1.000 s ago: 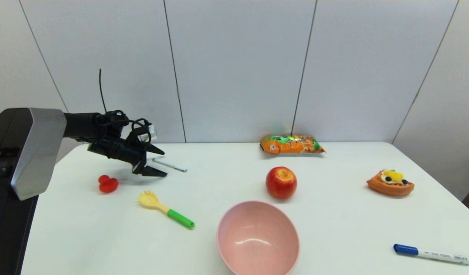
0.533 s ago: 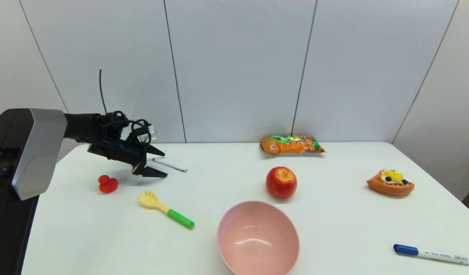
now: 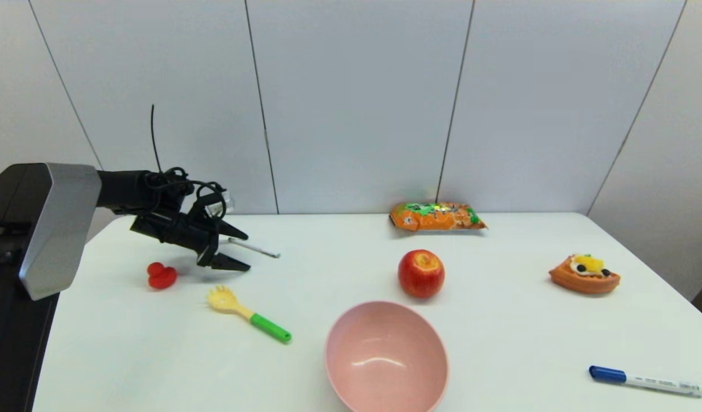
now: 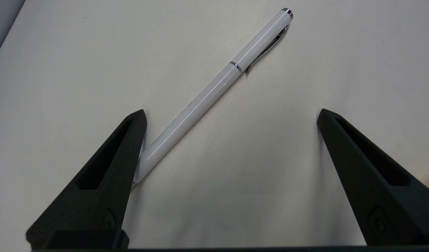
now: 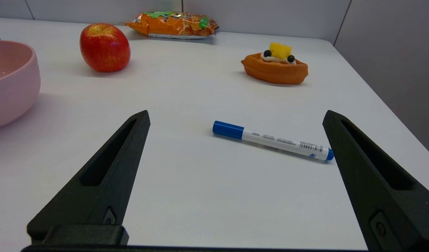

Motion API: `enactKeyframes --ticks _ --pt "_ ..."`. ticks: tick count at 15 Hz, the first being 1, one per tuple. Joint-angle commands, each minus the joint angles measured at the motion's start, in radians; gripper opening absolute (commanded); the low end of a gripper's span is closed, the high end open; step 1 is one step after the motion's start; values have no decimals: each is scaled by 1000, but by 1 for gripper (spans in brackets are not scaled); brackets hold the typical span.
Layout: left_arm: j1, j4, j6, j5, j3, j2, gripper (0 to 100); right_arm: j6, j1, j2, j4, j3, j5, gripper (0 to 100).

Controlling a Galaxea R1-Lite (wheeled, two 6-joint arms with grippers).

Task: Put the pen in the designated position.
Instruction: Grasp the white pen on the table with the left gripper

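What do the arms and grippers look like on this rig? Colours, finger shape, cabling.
The left arm has a silver-grey angular shell over black housing, then a black forearm wrapped in loose black cables, one thin wire sticking up. The left gripper has two long, black, wedge-shaped fingers tapering to points, each with a slot-like recess. The right gripper has matching black fingers; its arm is out of view.

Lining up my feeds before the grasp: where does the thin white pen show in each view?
Head view: the pen lies on the table's far left, between the open left gripper's fingers.
Left wrist view: the pen runs diagonally, its lower end against one finger.
Right wrist view: not in it.
Shared landmark: the left gripper's black fingers.
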Motion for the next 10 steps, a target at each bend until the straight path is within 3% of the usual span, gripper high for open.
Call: enactKeyframes --ticks 1,10 --pt "-1 1 3 -5 0 11 100 -1 0 1 0 0 0 100" --pt "-12 -17 3 -3 0 14 100 -1 0 1 0 0 0 100"
